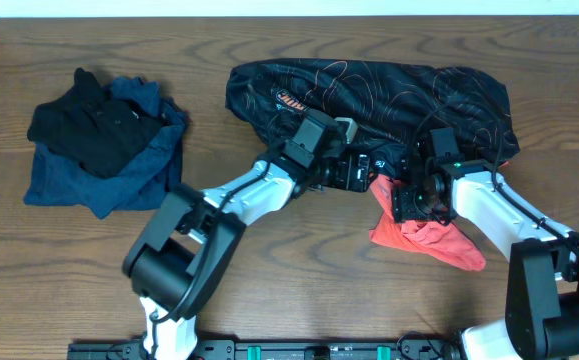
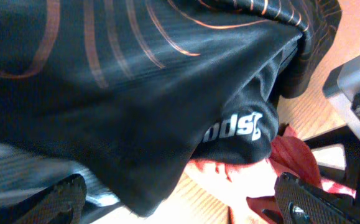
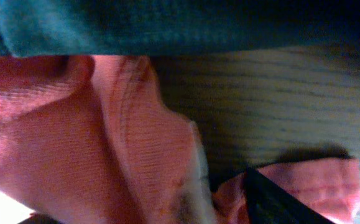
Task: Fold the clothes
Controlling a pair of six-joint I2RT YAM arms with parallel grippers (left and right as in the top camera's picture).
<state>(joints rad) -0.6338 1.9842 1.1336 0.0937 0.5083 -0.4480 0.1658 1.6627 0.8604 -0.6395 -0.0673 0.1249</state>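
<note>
- Lying bunched at the far middle of the table, the black jersey is crumpled rather than flat. Thin orange-pink lines cross its surface.
- The left gripper sits at the jersey's near edge. In the left wrist view its two fingers stand wide apart with the jaws spread. A hanging fold of the jersey lies between and above them, and nothing is pinched.
- White lettering shows on that fold and can be read only in part.
- A coral garment lies crumpled on the near side of the jersey, touching its edge.
- The right gripper is down on the upper part of the coral garment. The right wrist view is filled with coral knit fabric, with dark cloth along the top and bare wood beside it.
- Both dark fingers of the right gripper show, at the lower edge against the coral fabric. The jaws are apart.
- At the far left, a black garment rests on top of a blue garment, well apart from both arms.
</note>
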